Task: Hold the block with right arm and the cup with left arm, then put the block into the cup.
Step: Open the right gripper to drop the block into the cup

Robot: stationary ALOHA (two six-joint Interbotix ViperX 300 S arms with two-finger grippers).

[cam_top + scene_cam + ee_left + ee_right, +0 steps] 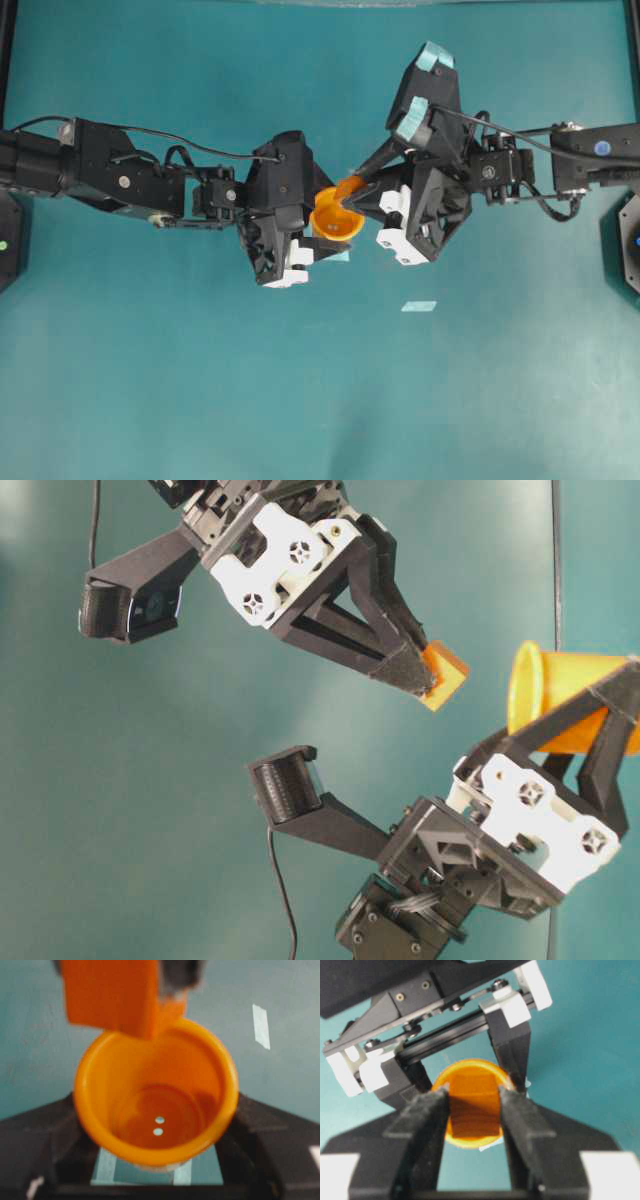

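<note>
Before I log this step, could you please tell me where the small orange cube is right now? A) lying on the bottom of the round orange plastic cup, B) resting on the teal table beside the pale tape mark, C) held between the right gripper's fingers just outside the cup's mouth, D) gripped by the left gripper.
C: the small orange cube sits pinched in the right gripper, short of the round orange plastic cup, whose bottom is bare.

Meeting mid-frame over teal table (200, 380): left gripper (322, 228) gripping cup (335, 222), right gripper (352, 192) pinching block (349, 187) at cup's upper rim; tape strip (419, 306) lying lower right.
</note>
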